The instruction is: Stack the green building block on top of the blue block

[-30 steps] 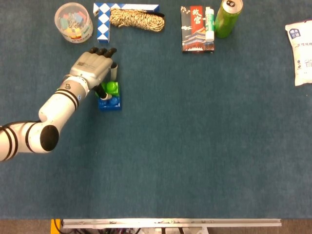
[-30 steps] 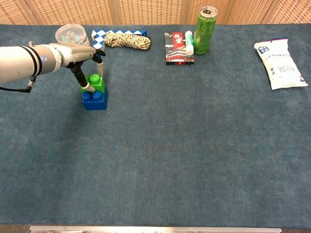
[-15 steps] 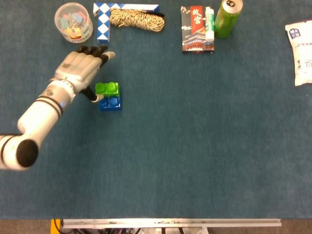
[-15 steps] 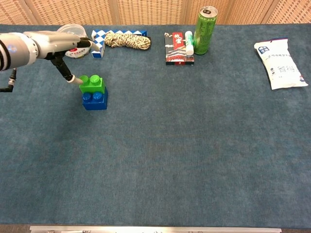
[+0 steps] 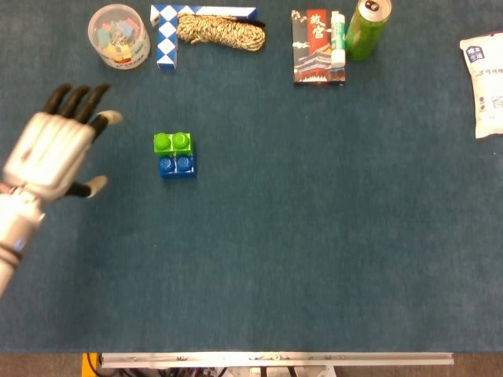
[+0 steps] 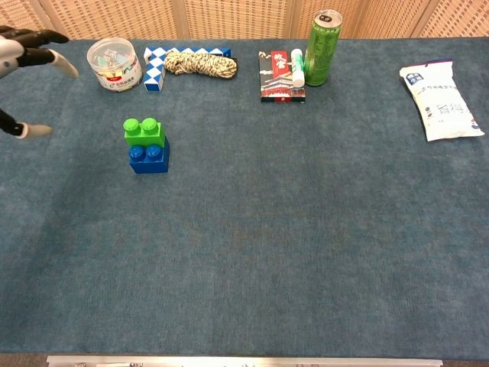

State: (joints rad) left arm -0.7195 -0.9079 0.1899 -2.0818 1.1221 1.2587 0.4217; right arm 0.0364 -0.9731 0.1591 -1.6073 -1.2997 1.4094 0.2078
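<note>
The green block (image 5: 173, 142) (image 6: 144, 131) sits on top of the blue block (image 5: 178, 166) (image 6: 149, 159) on the blue cloth, left of centre. My left hand (image 5: 52, 150) (image 6: 23, 61) hovers well to the left of the stack, fingers spread and nothing in them. It is apart from both blocks. My right hand shows in neither view.
Along the far edge stand a clear tub of clips (image 5: 119, 35), a blue-white folding snake toy (image 5: 169, 23), a coil of rope (image 5: 220, 33), a red-black box (image 5: 316, 45) and a green can (image 5: 367, 29). A white packet (image 5: 484, 82) lies far right.
My left hand let go of the green block and drew away to the left and toward the near side. The green block stays on the blue one.
</note>
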